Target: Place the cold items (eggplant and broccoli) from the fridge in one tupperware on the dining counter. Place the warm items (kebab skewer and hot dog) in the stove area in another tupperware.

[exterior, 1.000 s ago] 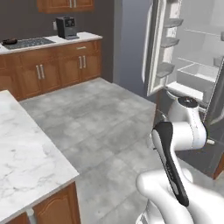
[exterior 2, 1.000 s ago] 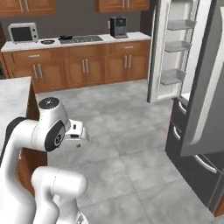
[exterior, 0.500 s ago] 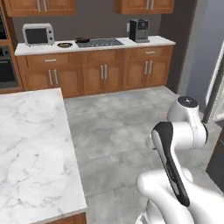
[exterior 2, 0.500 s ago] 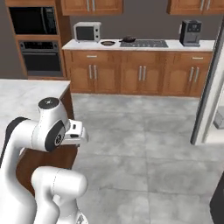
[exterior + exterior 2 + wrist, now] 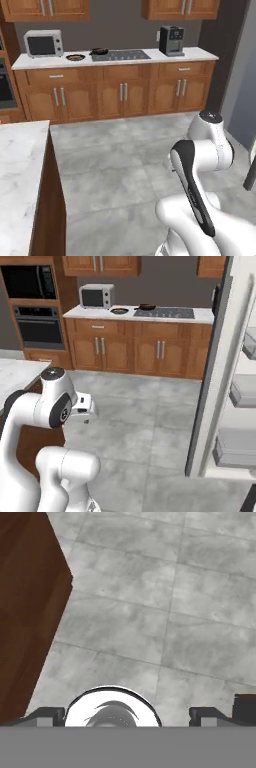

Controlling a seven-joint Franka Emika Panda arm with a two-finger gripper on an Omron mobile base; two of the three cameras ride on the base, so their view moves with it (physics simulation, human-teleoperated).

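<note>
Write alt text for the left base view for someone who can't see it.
A white robot arm rises at lower right over a grey tiled floor. Beyond stand wooden cabinets whose counter holds a microwave, stovetop and coffee machine; a marble counter sits at left.

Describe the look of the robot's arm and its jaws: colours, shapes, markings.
The arm is glossy white, built of rounded, bulbous segments, with a long black strip along one link and dark round caps at the joints. The right base view shows a grey-black disc on the wrist joint and a small white boxy hand. The gripper has small dark grey, blocky jaws.

One microwave (image 5: 43,43), one coffee machine (image 5: 171,40), two pans (image 5: 99,51).
</note>
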